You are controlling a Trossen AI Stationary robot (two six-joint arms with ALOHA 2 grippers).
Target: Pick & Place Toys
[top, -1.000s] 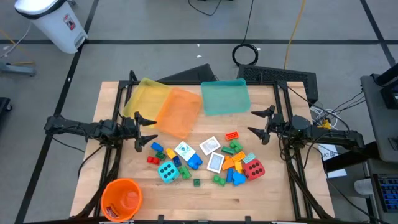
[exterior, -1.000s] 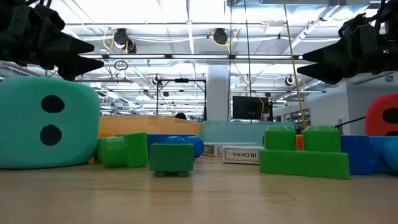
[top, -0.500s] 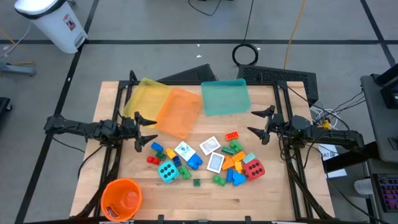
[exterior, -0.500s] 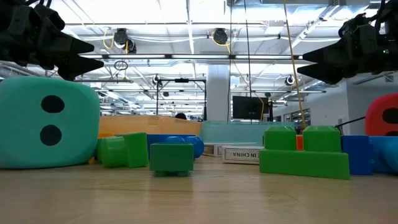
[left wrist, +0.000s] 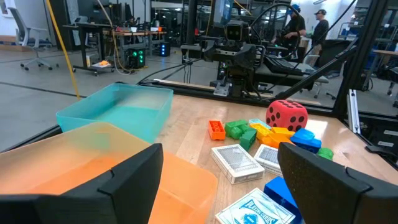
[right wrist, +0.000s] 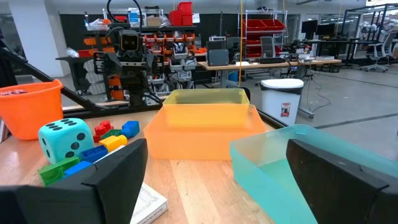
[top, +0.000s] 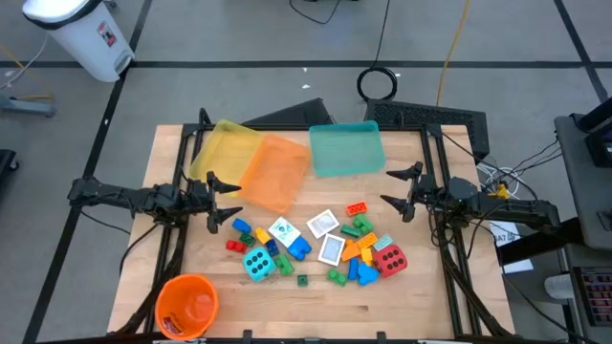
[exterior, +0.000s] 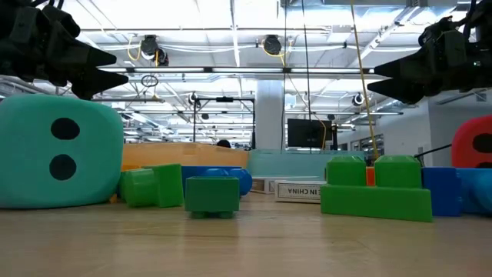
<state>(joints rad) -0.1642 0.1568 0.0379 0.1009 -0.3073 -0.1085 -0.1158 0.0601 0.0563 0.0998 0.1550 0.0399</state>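
Item: toys [top: 316, 248], a loose heap on the tabletop [top: 382, 306], between left claw [top: 228, 200] and right claw [top: 392, 187]; both claws spread apart, empty. Bricks likely light, rigid, slick; pinch across flat sides. Cards thin: take by edges.

Bricks [top: 356, 250], cards [top: 323, 224] heaped mid-table; cyan die [top: 257, 263] left, red die [top: 389, 258] right.

I see both dark arms stretched level over the tabletop's opposite sides, pointing inward at each other. My left tool [top: 229, 199] hangs above the left edge with its two fingers spread apart, gripping nothing. My right tool [top: 392, 186] mirrors it above the right edge, fingers likewise spread and empty.
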